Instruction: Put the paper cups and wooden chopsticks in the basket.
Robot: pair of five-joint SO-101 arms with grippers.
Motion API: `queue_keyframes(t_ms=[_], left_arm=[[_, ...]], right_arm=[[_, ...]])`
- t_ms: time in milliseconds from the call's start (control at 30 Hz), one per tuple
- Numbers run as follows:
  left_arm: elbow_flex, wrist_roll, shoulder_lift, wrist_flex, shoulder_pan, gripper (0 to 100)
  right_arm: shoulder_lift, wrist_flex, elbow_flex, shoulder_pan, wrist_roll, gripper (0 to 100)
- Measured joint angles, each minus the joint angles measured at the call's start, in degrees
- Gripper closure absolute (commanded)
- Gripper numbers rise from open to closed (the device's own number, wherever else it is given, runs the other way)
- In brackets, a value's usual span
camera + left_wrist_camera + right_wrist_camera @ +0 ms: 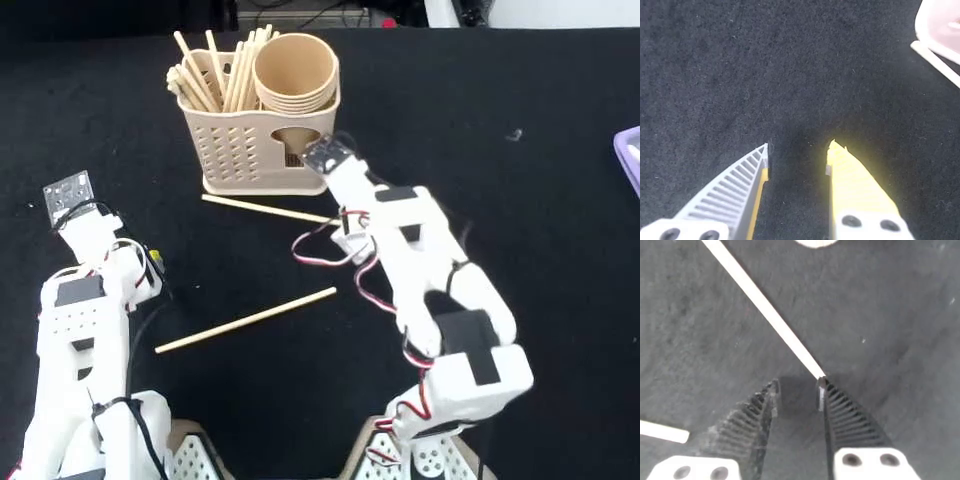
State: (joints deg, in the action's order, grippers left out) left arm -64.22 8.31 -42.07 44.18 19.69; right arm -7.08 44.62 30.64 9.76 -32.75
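A beige basket (232, 160) stands at the back of the black table, holding a stack of paper cups (295, 72) and several wooden chopsticks (215, 75). One loose chopstick (265, 209) (760, 302) lies just in front of the basket. A second loose chopstick (245, 320) lies nearer, and its end (662, 432) shows in the right wrist view. My right gripper (797, 386) is open and low over the cloth, with the first chopstick's end at one fingertip (821, 385), not between the fingers. My left gripper (797, 150) is open over bare cloth at the table's left.
A purple object (630, 155) sits at the right edge of the table. Red and white wires (325, 255) hang from the right arm near the chopstick's end. A pale object (940, 35) shows at the edge of the left wrist view.
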Motion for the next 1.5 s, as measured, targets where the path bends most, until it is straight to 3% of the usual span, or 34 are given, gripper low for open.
queue_keyframes(t_ms=[533, 633, 733, 1033, 1267, 1500], left_arm=[[0.0, 0.0, 0.2, 0.0, 0.0, 81], [0.0, 0.0, 0.2, 0.0, 0.0, 81], [0.0, 0.0, 0.2, 0.0, 0.0, 81], [0.0, 0.0, 0.2, 0.0, 0.0, 81], [0.0, 0.0, 0.2, 0.0, 0.0, 81], [0.0, 0.0, 0.2, 0.0, 0.5, 81]], right_arm=[[-4.2, -1.1, -1.8, 0.4, -5.7, 87.7], [-4.7, -1.2, -2.2, 0.6, -5.7, 98.0], [-4.7, -1.4, -2.3, 0.7, -5.7, 98.7], [8.8, -1.1, 10.4, 1.7, -5.7, 98.8], [24.7, -1.1, 24.9, 11.9, -5.7, 98.8], [29.4, 4.7, 25.6, 20.0, -5.7, 98.7]])
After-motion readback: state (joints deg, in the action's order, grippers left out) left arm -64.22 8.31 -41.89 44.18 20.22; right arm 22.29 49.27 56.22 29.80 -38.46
